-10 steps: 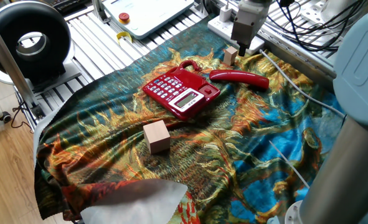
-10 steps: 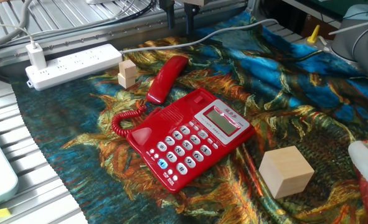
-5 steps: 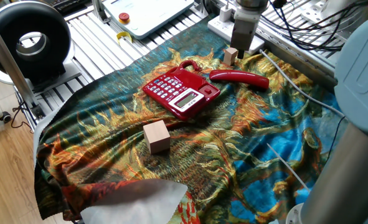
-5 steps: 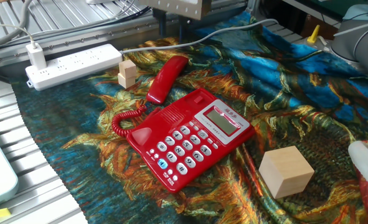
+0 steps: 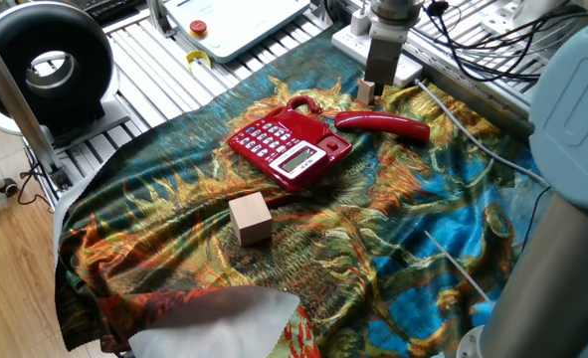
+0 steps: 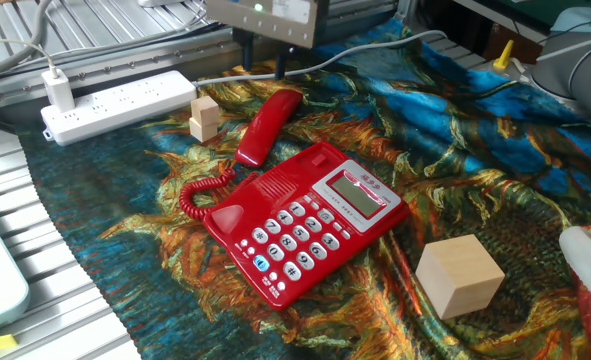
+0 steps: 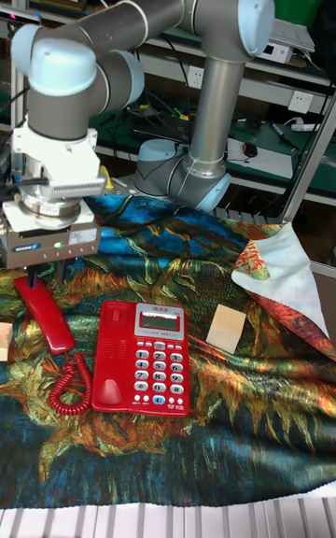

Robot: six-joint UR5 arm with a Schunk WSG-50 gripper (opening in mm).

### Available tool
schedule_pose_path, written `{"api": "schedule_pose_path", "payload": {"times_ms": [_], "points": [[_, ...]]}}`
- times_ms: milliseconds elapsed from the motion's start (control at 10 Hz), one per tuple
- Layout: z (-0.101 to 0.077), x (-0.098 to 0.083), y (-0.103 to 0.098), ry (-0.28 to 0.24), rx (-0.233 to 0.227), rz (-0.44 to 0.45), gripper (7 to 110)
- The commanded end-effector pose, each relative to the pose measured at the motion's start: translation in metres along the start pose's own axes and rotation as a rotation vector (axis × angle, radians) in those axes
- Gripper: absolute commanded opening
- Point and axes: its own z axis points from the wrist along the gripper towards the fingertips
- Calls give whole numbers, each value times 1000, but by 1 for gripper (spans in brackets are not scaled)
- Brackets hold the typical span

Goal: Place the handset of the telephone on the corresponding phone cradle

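The red handset [image 6: 267, 125] lies on the cloth off the telephone [image 6: 305, 220], joined to it by a coiled red cord. The phone cradle [image 6: 275, 185] along the base's cord side is bare. My gripper [image 6: 262, 62] hangs open well above the handset's far end, its fingers apart and nothing between them. In the tall fixed view the gripper [image 7: 44, 272] stands over the upper end of the handset [image 7: 42, 309], left of the telephone [image 7: 145, 356]. From the first fixed camera the gripper [image 5: 377, 80] is behind the handset [image 5: 383, 123].
Two small stacked wooden blocks [image 6: 205, 117] stand close left of the handset's far end. A tan wooden cube [image 6: 459, 275] sits near the telephone's display side. A white power strip [image 6: 115, 100] and cables lie beyond the patterned cloth. White fabric [image 7: 280, 267] lies at the cloth's edge.
The gripper has shifted sideways toward the small wooden blocks and come lower over the handset's far end. Handset and telephone have not moved.
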Motion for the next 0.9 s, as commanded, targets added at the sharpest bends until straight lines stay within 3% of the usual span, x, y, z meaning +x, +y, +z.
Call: {"api": "schedule_pose_path", "payload": {"times_ms": [0,200,400,800], "points": [[10,-5,-8,-16,-37,36,44],[16,-4,-15,-15,-38,34,44],[19,-7,-6,-23,-56,65,44],[33,-12,0,-38,-49,77,44]]}}
